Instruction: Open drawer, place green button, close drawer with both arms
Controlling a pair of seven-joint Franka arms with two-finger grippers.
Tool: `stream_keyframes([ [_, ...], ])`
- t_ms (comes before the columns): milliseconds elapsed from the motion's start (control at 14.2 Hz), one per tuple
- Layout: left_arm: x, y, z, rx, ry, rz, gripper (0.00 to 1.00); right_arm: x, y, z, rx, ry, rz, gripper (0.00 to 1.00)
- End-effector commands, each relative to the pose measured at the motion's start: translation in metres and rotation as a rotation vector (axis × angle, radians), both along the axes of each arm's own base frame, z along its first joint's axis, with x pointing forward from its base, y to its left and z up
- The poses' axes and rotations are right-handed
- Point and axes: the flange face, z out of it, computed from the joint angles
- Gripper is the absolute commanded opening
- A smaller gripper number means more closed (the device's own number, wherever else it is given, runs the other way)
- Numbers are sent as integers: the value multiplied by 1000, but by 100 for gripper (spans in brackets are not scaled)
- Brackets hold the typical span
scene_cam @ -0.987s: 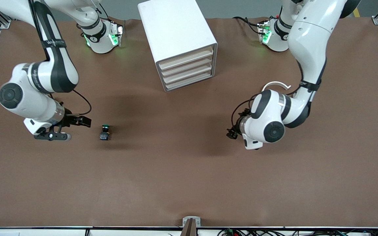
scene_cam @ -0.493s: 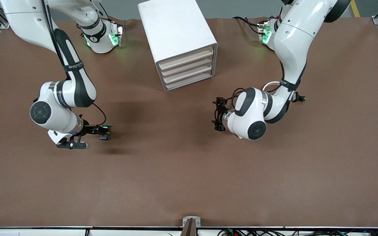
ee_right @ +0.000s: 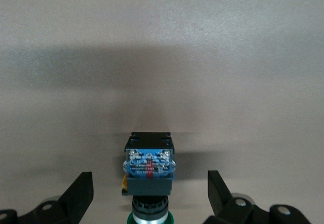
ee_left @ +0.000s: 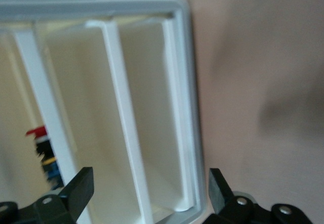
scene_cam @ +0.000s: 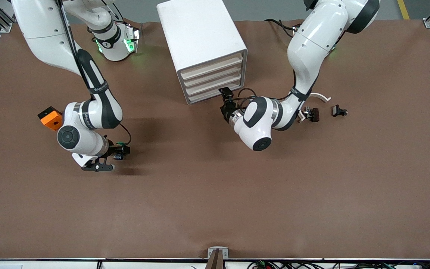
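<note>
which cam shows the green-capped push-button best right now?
Right wrist view. The small push-button with green cap and dark blue-black body sits centred between the open right gripper fingers, on the brown table. The front view shows only a dark speck at that gripper. The left wrist view shows the white cabinet instead.

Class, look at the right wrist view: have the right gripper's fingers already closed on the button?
No: the fingers stand apart, either side of the button.

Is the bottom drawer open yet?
Shut. The bottom drawer sits flush with the three above it, and the left claw is open just in front of it.
</note>
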Motion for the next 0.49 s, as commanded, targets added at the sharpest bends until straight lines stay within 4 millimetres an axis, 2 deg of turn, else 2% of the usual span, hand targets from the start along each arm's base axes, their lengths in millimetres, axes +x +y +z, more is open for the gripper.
stream_keyframes([
  [0,-9,-10,-10,10,88,37,88,4,3,-9,6,-9,-14,100],
  [70,-14,-12,-17,12,102,38,83,4,3,-9,5,-10,-12,100],
  [282,-21,-16,-32,58,169,76,74,3,3,-13,3,-4,-12,66],
  [423,-31,-27,-32,65,186,72,71,4,2,-13,3,-4,-14,43],
])
